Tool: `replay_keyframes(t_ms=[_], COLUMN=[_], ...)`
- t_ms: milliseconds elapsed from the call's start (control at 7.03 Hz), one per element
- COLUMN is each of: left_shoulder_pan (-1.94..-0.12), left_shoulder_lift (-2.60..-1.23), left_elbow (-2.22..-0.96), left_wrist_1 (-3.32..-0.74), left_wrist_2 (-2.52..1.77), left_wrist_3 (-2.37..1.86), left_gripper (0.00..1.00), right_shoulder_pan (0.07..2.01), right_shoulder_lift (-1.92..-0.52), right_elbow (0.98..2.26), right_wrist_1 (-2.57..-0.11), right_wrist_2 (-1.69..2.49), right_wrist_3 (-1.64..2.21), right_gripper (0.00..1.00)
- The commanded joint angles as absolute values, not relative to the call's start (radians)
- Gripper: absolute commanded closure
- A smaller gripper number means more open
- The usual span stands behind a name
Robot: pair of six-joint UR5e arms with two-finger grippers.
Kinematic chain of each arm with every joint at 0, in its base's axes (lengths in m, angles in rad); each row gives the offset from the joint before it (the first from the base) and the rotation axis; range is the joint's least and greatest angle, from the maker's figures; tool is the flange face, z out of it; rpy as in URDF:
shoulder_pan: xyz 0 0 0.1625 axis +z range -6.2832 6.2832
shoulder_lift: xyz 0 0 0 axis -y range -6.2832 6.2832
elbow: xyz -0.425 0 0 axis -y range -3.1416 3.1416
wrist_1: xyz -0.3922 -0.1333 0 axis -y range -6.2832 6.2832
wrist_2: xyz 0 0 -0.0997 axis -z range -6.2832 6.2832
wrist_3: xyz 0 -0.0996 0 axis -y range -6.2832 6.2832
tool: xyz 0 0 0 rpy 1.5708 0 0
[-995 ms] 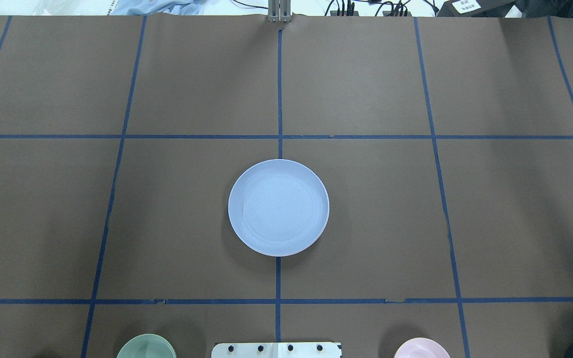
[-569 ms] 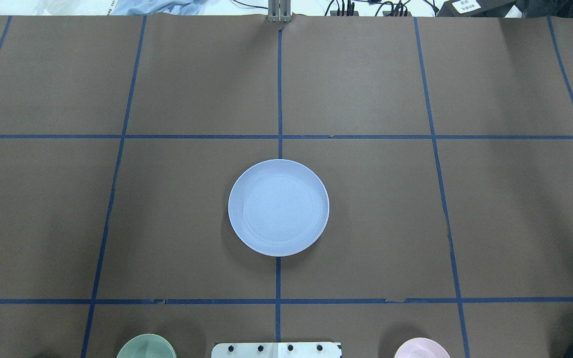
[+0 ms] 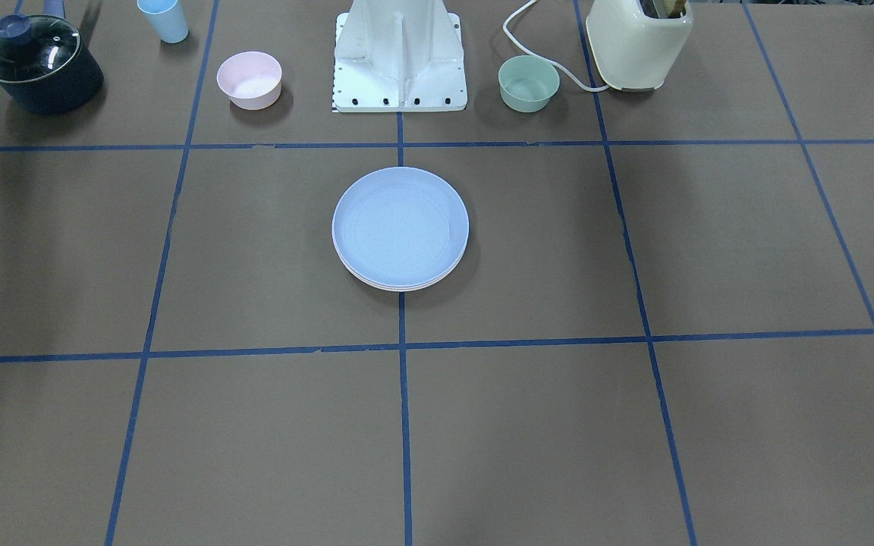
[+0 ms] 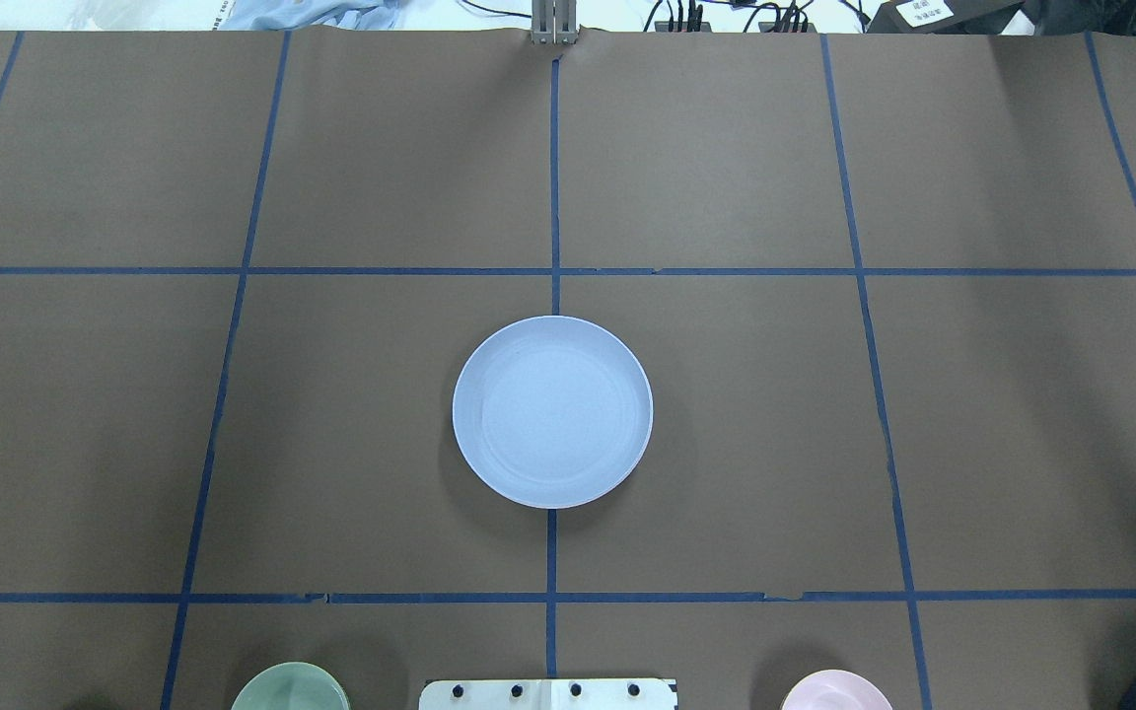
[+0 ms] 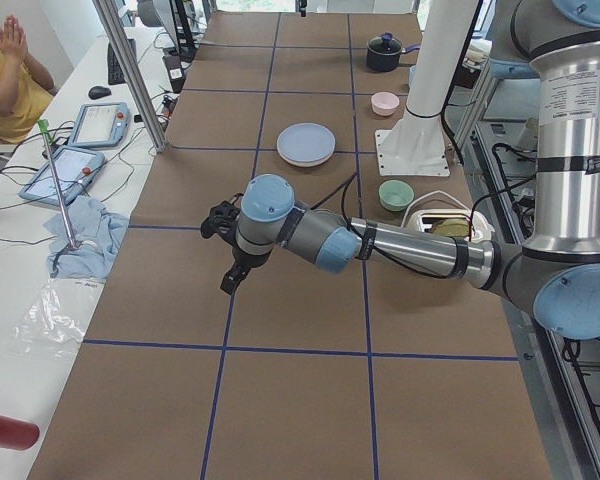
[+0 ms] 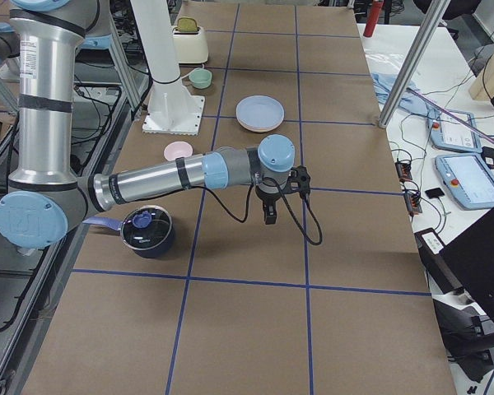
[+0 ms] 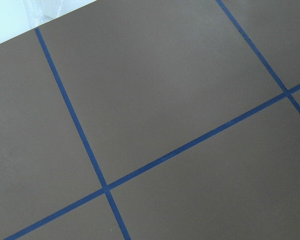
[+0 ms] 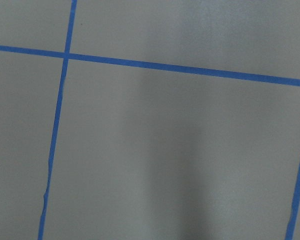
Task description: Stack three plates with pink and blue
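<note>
brown paper covers the desk [image 4: 745, 454], flat and matte, with blue tape cutting it into big squares. left gripper [image 5: 230, 282] hangs from the near arm in the left-side view, pointing down over the paper towards the robot's left end, and from that angle i cannot tell how far its jaws are parted. right gripper [image 6: 268, 216] is the same story in the right-side view, pointing down above the paper, gap impossible to judge. both wrist cameras show only bare paper and tape.

the plates [image 6: 260, 113] sit well apart from both grippers, between them, dead centre on the middle tape line near the white robot base [image 3: 400, 53]. light blue plate [image 4: 552, 411] is on top, round, shallow and matte, with faint rings in its well. pale pink plate [image 3: 400, 287] shows as a thin rim beneath it. what lies under that i cannot make out.

further out by the base are a small pink bowl [image 3: 249, 79] and a green bowl [image 3: 529, 83]. then a dark pot [image 3: 39, 63] with a glass lid, a light blue cup [image 3: 165, 19] and a cream toaster [image 3: 638, 42] with a white cord. beyond the far edge a white label [image 4: 918, 12] sits on a black box, its writing too small to read.
</note>
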State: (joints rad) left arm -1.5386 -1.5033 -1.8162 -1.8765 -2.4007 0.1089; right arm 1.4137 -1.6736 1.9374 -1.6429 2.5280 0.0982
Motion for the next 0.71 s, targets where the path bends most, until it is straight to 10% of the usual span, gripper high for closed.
replay_keyframes(t_ms=[0, 569], left_shoulder_pan=[-1.534, -1.519], left_shoulder_lift=[-1.503, -1.503], left_elbow=[-1.816, -1.815], left_wrist_1=[-1.876, -1.876], left_wrist_2=[-2.401, -2.411], left_wrist_3=[0.109, 0.109], left_gripper=[0.00, 0.00], right_shoulder_pan=[1.411, 1.407], right_shoulder_lift=[-1.674, -1.674], right_elbow=[1.937, 1.937], right_wrist_1=[-1.643, -1.643], right_wrist_2=[2.528, 2.542], right_wrist_3=[0.098, 0.100], right_gripper=[0.00, 0.00])
